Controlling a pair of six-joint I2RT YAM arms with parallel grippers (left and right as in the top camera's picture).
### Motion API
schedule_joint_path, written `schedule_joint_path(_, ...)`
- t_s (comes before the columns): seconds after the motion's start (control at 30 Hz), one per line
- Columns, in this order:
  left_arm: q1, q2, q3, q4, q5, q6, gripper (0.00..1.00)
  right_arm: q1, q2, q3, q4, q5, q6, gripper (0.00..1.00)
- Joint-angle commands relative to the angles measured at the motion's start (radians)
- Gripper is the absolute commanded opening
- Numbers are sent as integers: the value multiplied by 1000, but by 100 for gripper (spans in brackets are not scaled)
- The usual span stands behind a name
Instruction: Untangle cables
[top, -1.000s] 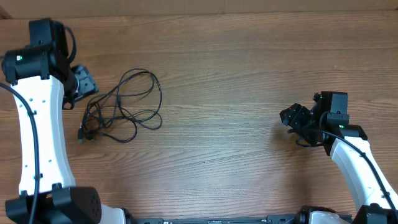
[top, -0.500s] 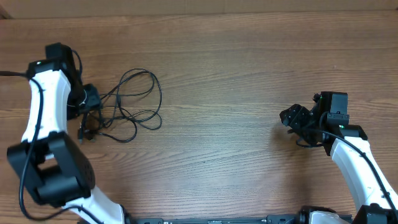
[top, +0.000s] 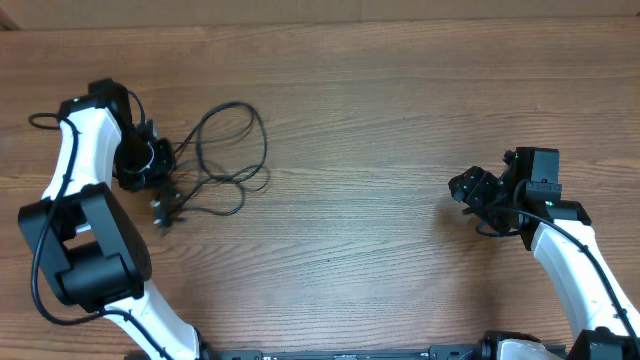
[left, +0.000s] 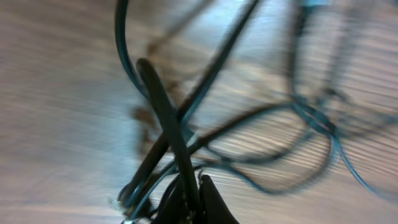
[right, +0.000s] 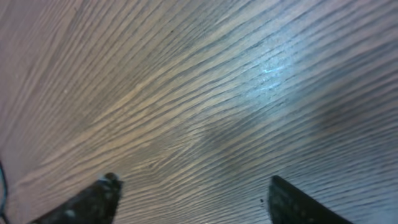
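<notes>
The left pincer (top: 152, 163) sits closed at the near edge of the cables (top: 210, 180). Its wrist view, though blurred, shows one black strand (left: 165, 118) running straight down into the shut tips, so it appears to have that strand nipped. Out from the tips, the cords fan away across the counter (top: 360, 120) in a loose heap. Two or three loops lie over one another ahead of the pincer, the widest swinging furthest out. A small plug end (top: 160, 212) lies just beside the pincer on the side toward the arm's base. The strands cross in several places right at the grip, and no cord lies apart from the others. By that showing the untangling has barely begun: a first hold is taken, nothing is separated, and all the drawing-out and laying-apart is left to do. Well apart from the heap, across a wide stretch of bare wood, the right pincer (top: 462, 187) hangs low over the counter with its jaws spread wide. Its wrist view shows only wood grain between the two fingertips (right: 106, 190), so it holds nothing and no cable lies near it.
</notes>
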Motion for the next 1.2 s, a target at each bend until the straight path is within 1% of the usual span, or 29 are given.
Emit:
schedule_joint_path(0.0,-15,-139,106,-14,391,200,4,2,-4,5,17,-114,-68,79)
schedule_joint_path(0.1,-50,-211,156,-39,686,316,4,5,-4,5,54,-282,-147,79)
schedule_joint_path(0.17,-89,-256,169,-37,806,351,4,16,-4,5,88,-389,-185,79)
schedule_joint_path(0.23,-141,-291,169,-29,860,367,5,34,-4,5,122,-470,-208,79)
schedule_joint_path(0.4,-312,-316,169,-29,860,367,4,141,-4,5,211,-575,-209,82)
schedule_joint_path(0.53,-426,-312,169,-11,803,366,4,243,-4,5,283,-576,-208,89)
schedule_joint_path(0.6,-461,-312,169,-2,782,365,4,272,-4,5,318,-572,-208,90)
schedule_joint_path(0.73,-502,-312,169,-4,783,365,5,288,-4,5,375,-572,-204,90)
schedule_joint_path(0.87,-509,-313,171,-6,792,365,5,288,-4,5,417,-555,-186,91)
schedule_joint_path(0.97,-509,-315,176,-16,843,367,4,288,-4,5,446,-546,-150,93)
schedule_joint_path(1.03,-511,-319,177,-15,898,372,4,288,-4,5,464,-546,-147,94)
schedule_joint_path(1.17,-526,-320,177,-15,981,423,4,289,-4,5,473,-546,-147,94)
